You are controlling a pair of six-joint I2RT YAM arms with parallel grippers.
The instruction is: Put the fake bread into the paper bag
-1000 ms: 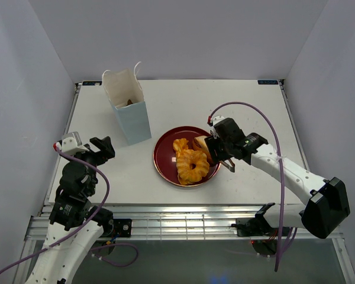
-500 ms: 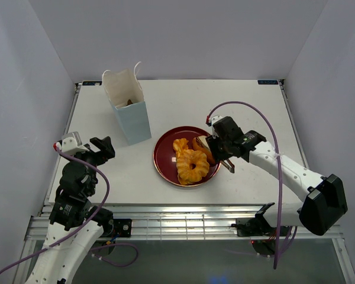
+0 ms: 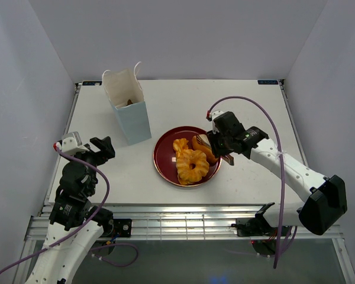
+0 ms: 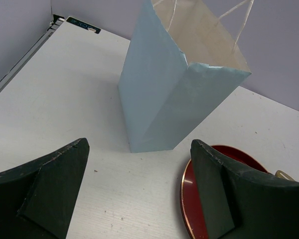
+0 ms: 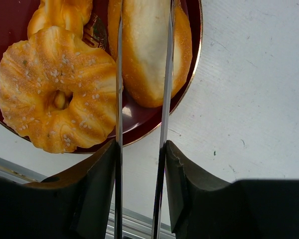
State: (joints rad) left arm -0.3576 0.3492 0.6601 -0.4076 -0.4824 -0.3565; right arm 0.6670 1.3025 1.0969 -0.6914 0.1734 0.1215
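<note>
A tall pale blue paper bag (image 3: 132, 118) with a white inside and white cord handles is set upright toward the far left corner of the white desk (image 3: 254, 112), with its mouth open. Inside it a small brownish thing (image 3: 129, 103) is seen, but it is too small for its kind to be told. In the left wrist view the bag (image 4: 164, 99) is seen ahead, between the two fingers.

A dark red round plate (image 3: 163, 158) is placed near the middle of the desk, a little toward the near edge and just beside the bag. Three pieces of glossy golden-orange fake bread are laid on it: a twisted ring (image 3: 192, 165) on the near side, a smaller croissant-like piece (image 3: 180, 145) behind it, and a long oval bun (image 3: 202, 147) at the right rim of the plate.

The right jaws are closed narrowly on long silver metal tongs (image 5: 165, 99), which are pointed at the plate. The two blades of the tongs are laid over the long bun (image 5: 144, 55), one along each side, beside the twisted ring (image 5: 57, 94). Whether the bun is really pinched cannot be told.

The left jaws are spread wide and nothing is held in them; they are kept above the near left part of the desk, well apart from the bag.
</note>
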